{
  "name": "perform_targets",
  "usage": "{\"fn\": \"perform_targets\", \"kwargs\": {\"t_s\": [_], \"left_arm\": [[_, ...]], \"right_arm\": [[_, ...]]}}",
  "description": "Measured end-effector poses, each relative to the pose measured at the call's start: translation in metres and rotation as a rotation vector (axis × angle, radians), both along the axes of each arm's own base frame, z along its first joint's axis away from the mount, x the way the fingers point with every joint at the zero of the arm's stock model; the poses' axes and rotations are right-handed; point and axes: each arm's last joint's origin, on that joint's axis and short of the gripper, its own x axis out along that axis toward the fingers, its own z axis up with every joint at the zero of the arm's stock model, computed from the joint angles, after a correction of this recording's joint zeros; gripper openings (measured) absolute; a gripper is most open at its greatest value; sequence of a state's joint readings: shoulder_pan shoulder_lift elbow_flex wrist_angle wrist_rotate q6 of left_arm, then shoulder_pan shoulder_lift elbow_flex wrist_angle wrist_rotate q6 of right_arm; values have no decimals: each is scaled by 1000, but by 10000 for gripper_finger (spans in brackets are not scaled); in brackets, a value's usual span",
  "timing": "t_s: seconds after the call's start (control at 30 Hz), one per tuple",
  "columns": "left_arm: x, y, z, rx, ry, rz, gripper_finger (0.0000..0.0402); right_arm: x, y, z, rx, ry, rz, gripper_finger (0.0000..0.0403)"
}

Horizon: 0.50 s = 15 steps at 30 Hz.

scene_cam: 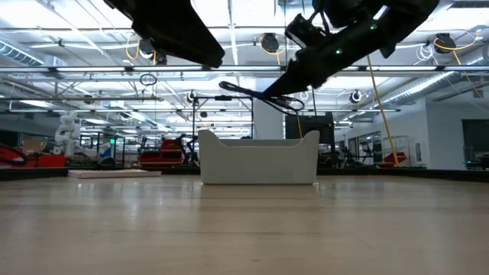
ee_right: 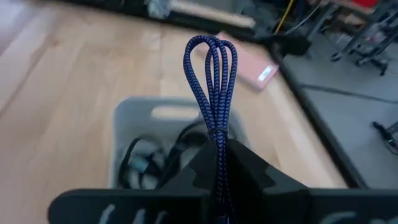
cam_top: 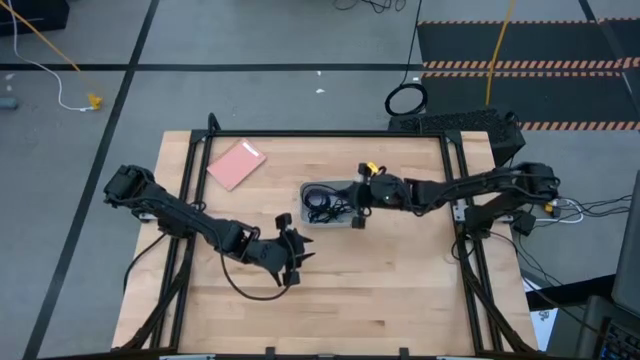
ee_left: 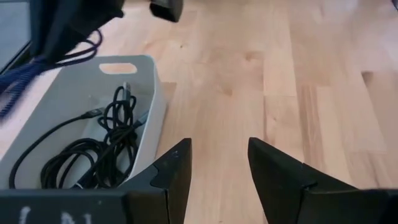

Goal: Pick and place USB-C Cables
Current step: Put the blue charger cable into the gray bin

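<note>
Right tool [ee_right: 219, 163] pinches the braided purple-blue coiled cable [ee_right: 213, 87] above the pale grey plastic bin [cam_top: 330, 205] mid-counter. Two dark coiled cables [ee_left: 102, 146] lie inside the bin. Left tool [ee_left: 217, 168] hovers released just beside it.

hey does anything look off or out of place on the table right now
Nothing stands out. The right tool holds the purple-blue cable above the white bin, where black cables lie tangled. The left tool waits open.
</note>
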<state>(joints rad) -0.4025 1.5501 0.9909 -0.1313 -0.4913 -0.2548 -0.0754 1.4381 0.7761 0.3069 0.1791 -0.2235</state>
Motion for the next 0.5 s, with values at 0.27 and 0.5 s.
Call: {"fn": "perform_targets", "kwargs": {"t_s": [0.27, 0.5], "left_arm": [[0, 0, 0, 20, 0, -11, 161], [3, 3, 2, 55, -9, -25, 161]], "right_arm": [[12, -12, -18, 70, -18, 10, 20], [10, -14, -32, 103, 81, -13, 20]]}}
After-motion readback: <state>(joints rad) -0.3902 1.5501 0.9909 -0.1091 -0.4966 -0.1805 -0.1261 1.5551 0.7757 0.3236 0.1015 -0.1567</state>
